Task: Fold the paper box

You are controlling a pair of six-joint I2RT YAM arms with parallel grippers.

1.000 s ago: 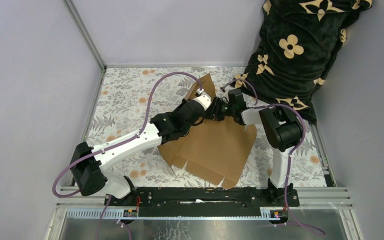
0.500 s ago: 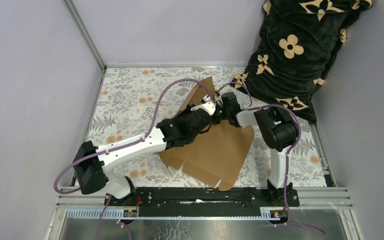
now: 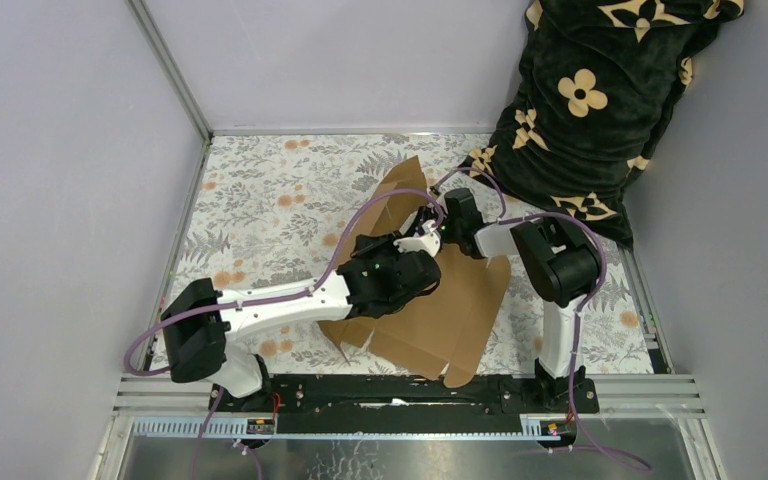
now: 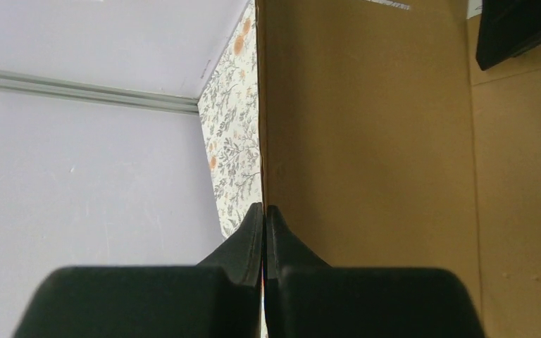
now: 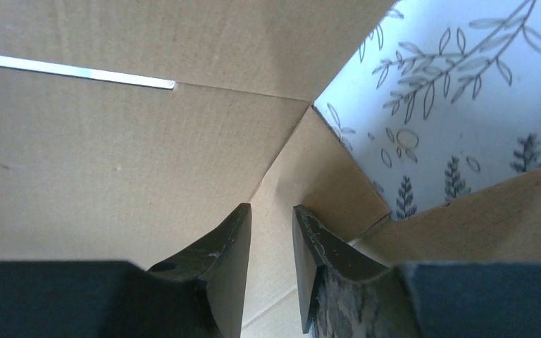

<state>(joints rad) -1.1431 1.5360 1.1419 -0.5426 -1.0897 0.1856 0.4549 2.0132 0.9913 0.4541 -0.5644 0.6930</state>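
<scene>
Brown corrugated cardboard, the die-cut paper box (image 3: 445, 310), lies mostly flat on the floral-patterned table (image 3: 260, 200), its far panel tilted up; the left gripper (image 4: 264, 213) reaches across the sheet, jaws pressed together on that raised panel's thin edge; the right gripper (image 5: 271, 225) sits just beside it at a fold corner, jaws a little apart with nothing clamped between them; a black flower-print blanket (image 3: 600, 100) is heaped at the far right corner.

Even diffuse light, soft shadows; right fingers (image 5: 215, 274) dark, slightly blurred.
</scene>
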